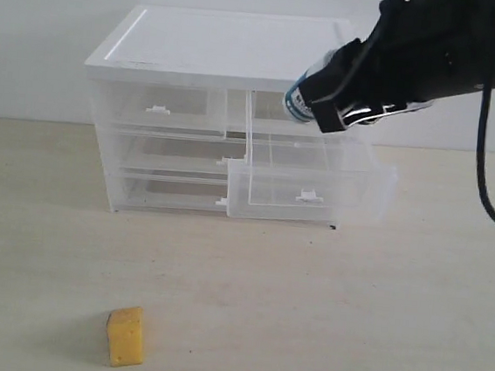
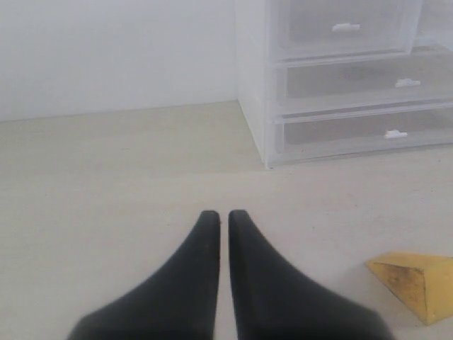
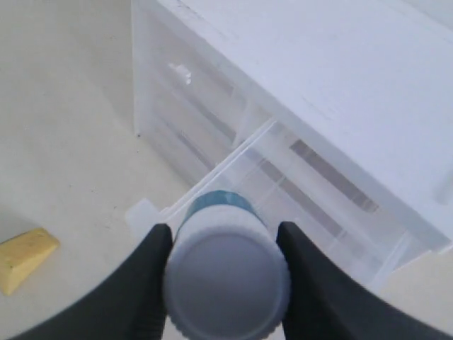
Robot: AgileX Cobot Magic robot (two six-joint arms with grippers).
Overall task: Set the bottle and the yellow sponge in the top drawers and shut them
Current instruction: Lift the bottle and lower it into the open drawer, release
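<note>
Right gripper (image 3: 225,244) clamps the bottle (image 3: 226,287) over the open right top drawer (image 1: 308,191); a mistimed release could strike its rim. Left gripper (image 2: 223,219) pressed together, empty.

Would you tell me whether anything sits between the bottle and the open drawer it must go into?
Nothing visible does: the right gripper holds the bottle above the pulled-out top drawer, whose opening looks clear.

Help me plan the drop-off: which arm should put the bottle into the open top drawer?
Right: the right hand holds the bottle just above the pulled-out top drawer; the left hand is shut, empty, raised well above the table.
</note>
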